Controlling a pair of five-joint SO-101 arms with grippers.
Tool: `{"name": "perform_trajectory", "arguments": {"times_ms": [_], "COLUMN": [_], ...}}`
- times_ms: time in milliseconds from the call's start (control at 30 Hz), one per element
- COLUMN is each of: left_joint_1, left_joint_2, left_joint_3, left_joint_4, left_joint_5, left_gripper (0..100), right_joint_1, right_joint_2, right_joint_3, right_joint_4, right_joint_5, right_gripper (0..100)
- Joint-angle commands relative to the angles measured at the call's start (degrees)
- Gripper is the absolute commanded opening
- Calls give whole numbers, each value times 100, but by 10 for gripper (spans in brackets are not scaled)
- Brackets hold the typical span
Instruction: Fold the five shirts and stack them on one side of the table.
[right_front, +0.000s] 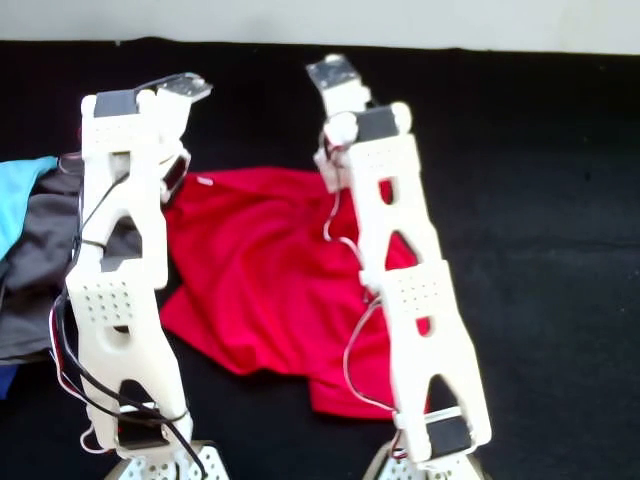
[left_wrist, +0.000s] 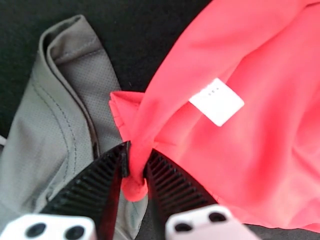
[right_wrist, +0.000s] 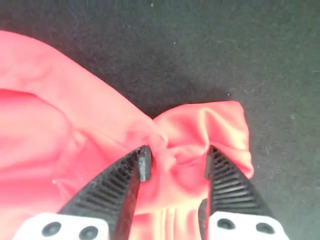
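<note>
Left gripper (left_wrist: 135, 172) pinches the red shirt (left_wrist: 250, 150) in the middle of the table (right_front: 560, 200); right gripper (right_wrist: 175, 165), jaws wide astride a bunched corner, likely must close before folding.

Overhead and close wrist views share red shirt (right_front: 260, 270).

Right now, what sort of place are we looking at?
Probably a lab bench for cloth-folding tests: a black-covered table, two white arms at its edge, a red shirt spread out, more shirts heaped beside it.
</note>
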Motion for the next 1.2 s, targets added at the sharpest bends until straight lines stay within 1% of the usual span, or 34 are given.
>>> {"name": "perform_trajectory", "arguments": {"times_ms": [0,67,133,267,300,367,567,700,800,933,1167], "left_joint_1": [22,22,22,22,22,22,13,13,13,13,13], "left_joint_2": [-40,-40,-40,-40,-40,-40,-40,-40,-40,-40,-40], "left_joint_3": [-163,-163,-163,-163,-163,-163,-163,-163,-163,-163,-163], "left_joint_4": [0,0,0,0,0,0,18,18,18,18,18], "left_joint_5": [-26,-26,-26,-26,-26,-26,-26,-26,-26,-26,-26], "left_gripper": [10,10,10,10,10,10,10,10,10,10,10], "right_joint_1": [-57,-57,-57,-57,-48,-31,-31,-31,-48,-57,-66], "right_joint_2": [-57,-57,-66,-75,-84,-207,-1086,-1543,-1912,-2062,-2070], "right_joint_3": [-277,-277,-277,-321,-330,-391,-356,303,1077,2070,2659], "right_joint_4": [136,136,136,145,145,145,163,171,163,145,154], "right_joint_5": [62,62,62,62,62,44,35,35,53,62,62], "right_gripper": [187,186,161,0,12,4,9,9,15,99,79]}}
